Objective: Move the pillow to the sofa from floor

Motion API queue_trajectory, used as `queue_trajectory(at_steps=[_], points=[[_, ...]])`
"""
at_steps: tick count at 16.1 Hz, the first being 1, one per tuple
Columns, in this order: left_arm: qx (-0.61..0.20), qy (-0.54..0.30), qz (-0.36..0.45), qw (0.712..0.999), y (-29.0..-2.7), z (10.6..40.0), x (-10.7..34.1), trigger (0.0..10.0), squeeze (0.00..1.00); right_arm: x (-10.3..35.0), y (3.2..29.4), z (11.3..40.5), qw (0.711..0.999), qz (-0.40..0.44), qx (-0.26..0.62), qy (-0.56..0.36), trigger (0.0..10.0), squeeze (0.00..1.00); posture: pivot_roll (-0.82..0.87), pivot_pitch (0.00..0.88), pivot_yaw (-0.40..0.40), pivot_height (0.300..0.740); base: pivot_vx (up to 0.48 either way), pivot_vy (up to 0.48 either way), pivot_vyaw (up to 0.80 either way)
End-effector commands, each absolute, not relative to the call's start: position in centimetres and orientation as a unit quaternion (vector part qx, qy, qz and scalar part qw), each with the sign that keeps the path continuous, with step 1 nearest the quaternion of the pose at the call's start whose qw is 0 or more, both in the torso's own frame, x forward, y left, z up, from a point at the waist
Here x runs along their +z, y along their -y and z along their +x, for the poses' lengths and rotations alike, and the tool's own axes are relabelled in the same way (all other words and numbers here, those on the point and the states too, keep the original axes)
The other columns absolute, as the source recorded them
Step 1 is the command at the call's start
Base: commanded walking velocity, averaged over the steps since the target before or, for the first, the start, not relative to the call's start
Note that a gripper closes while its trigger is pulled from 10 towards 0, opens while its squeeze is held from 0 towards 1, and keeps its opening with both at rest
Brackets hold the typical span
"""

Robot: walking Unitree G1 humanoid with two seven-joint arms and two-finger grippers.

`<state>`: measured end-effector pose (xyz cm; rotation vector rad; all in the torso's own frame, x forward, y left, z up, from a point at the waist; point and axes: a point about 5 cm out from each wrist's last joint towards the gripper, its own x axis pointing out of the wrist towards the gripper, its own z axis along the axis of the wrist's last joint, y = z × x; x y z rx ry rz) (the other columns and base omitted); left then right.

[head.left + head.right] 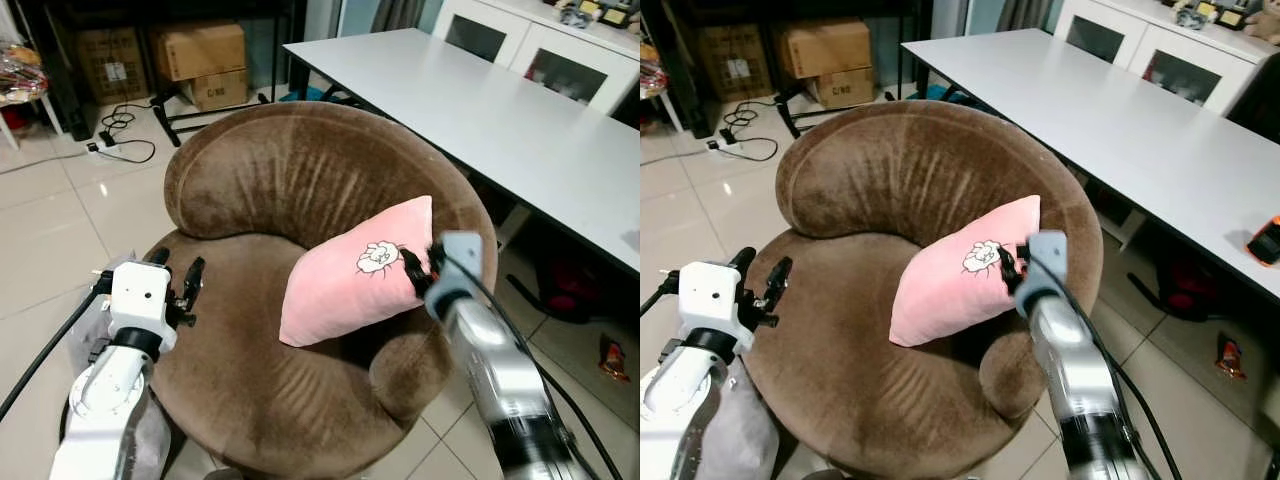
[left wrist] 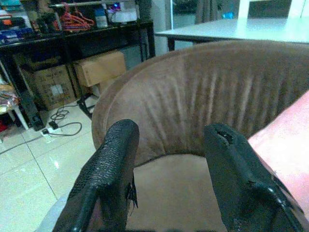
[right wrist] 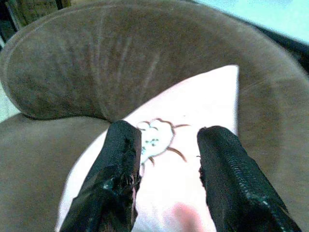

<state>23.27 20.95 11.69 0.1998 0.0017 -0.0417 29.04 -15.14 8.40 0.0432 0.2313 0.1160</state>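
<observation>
A pink pillow (image 1: 350, 275) with a small white sheep drawing lies tilted on the seat of a round brown sofa chair (image 1: 290, 170), leaning against its right armrest. My right gripper (image 1: 415, 270) is at the pillow's right edge. In the right wrist view its fingers (image 3: 120, 174) stand apart, open, with the pillow (image 3: 178, 121) just beyond them. My left gripper (image 1: 178, 280) hovers open over the sofa's left rim, apart from the pillow. The left wrist view looks past its fingertips (image 2: 116, 159) at the backrest (image 2: 203, 96).
A long white table (image 1: 480, 100) stands close behind and right of the sofa. Cardboard boxes (image 1: 200, 55) and floor cables (image 1: 120, 130) lie at the back left. A snack packet (image 1: 612, 357) lies on the tiles at right. Something grey (image 1: 740, 430) sits under my left arm.
</observation>
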Motion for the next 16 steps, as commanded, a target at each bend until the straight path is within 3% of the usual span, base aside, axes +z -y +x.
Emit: queue_trajectory(at_steps=[1,5,12,16], points=[[-0.013,-0.006,0.095,0.995,-20.5,23.0,11.4,10.0,0.0,9.2,15.6,28.6,0.994,0.002,0.051,-0.1,10.0,0.0,0.04,0.0,-0.113,0.74,0.0,0.0,0.0],[-0.013,-0.006,0.09,0.996,-19.7,22.7,11.2,10.0,0.0,9.4,16.1,27.5,0.992,-0.064,0.049,-0.101,10.0,0.0,0.04,0.0,-0.113,0.74,-0.209,0.0,0.0],[-0.019,-0.006,0.098,0.995,-19.5,23.0,11.1,10.0,0.0,9.4,16.3,27.1,0.991,-0.045,0.041,-0.118,10.0,0.0,0.03,0.0,-0.103,0.74,-0.329,0.0,0.0],[0.003,-0.005,0.102,0.995,-19.7,23.2,10.9,10.0,0.0,9.3,16.0,27.2,0.989,-0.041,0.053,-0.129,10.0,0.0,0.04,0.0,-0.113,0.74,0.0,0.0,0.0]])
